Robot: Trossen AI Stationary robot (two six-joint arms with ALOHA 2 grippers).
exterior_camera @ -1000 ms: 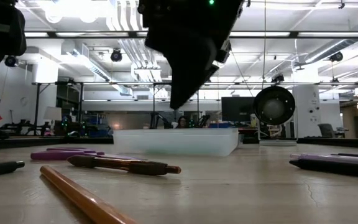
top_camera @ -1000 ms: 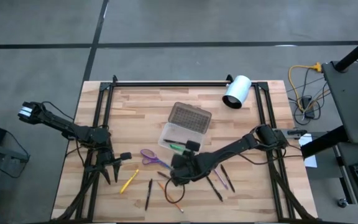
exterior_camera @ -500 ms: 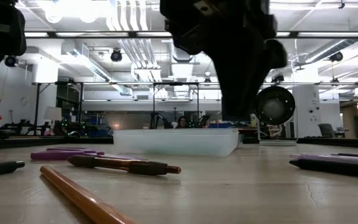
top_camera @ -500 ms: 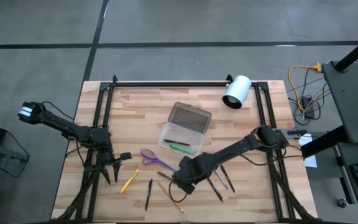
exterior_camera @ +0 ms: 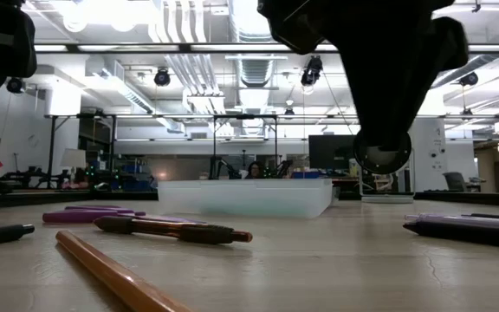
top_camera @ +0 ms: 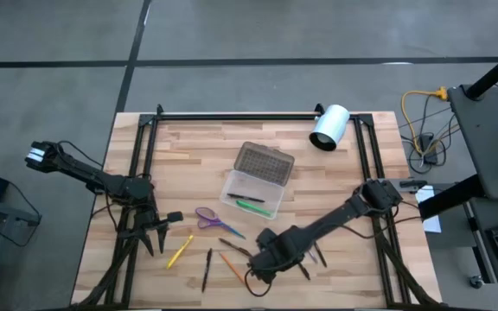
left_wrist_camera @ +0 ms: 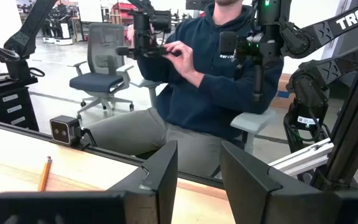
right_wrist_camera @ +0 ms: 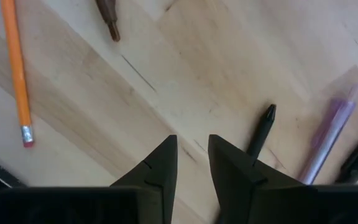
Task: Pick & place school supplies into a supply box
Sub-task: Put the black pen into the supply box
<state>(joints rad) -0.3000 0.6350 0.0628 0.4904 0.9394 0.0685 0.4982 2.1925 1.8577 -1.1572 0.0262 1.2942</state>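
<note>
The small clear plastic supply box point(top_camera: 251, 193) with its grey dotted hinged lid point(top_camera: 264, 162) laid open is seen near the middle of the wooden table point(top_camera: 188, 147), its long axis running on a slight diagonal from upper left to lower right in the high view. A green pen point(top_camera: 251, 205) and a black pen are seen lying inside it, roughly along that axis, so the task is judged to be only begun. Left on the boards toward the near edge are the purple-handled scissors point(top_camera: 207, 216), a yellow pen point(top_camera: 180, 251), a black pen point(top_camera: 207, 268), an orange pencil point(top_camera: 232, 265) with its eraser end toward the near edge, a brown-tipped pen point(top_camera: 233, 247), and a cluster of dark and purple pens point(top_camera: 316, 251) beside the right arm. The right gripper point(top_camera: 262, 268) is held low over the table among these, well short of the box; in its wrist view its fingers point(right_wrist_camera: 160, 163) are seen slightly parted with nothing between them, above bare wood beside a black pen tip point(right_wrist_camera: 261, 129). The left gripper point(top_camera: 156, 235) is parked at the table's left edge with its jaws spread and empty. A white cylinder point(top_camera: 328, 127) lies at the far right corner.
</note>
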